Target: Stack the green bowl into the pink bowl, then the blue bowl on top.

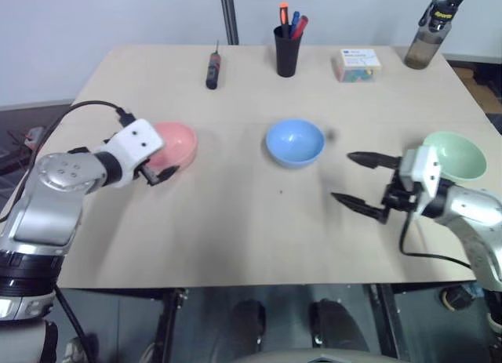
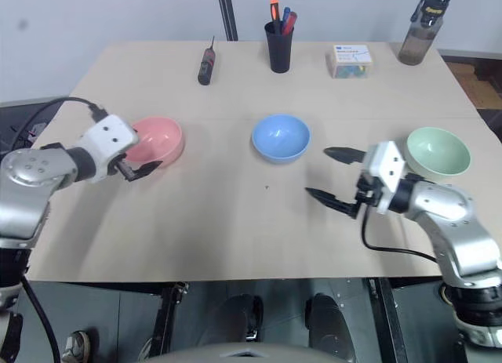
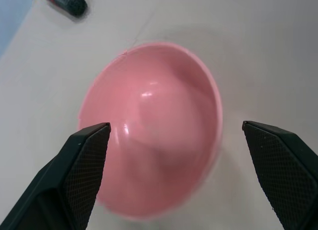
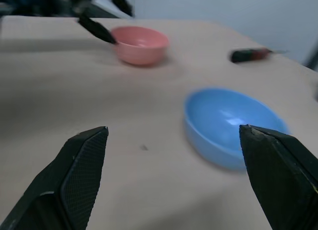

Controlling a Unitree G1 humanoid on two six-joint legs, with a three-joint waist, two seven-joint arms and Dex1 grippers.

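on the table (image 1: pixel 235 245), from the head view, the green bowl (image 1: pixel 459 155) sits at the right edge just behind the right claw (image 1: pixel 359 181), which is spread wide, empty and aimed at the blue bowl (image 1: pixel 295 142); i'd swing it back to the green rim first. at the left wrist, the left claw (image 3: pixel 176 160) gapes over the pink bowl (image 3: pixel 154 125), gripping nothing. the right wrist looks past the blue bowl toward the pink one.
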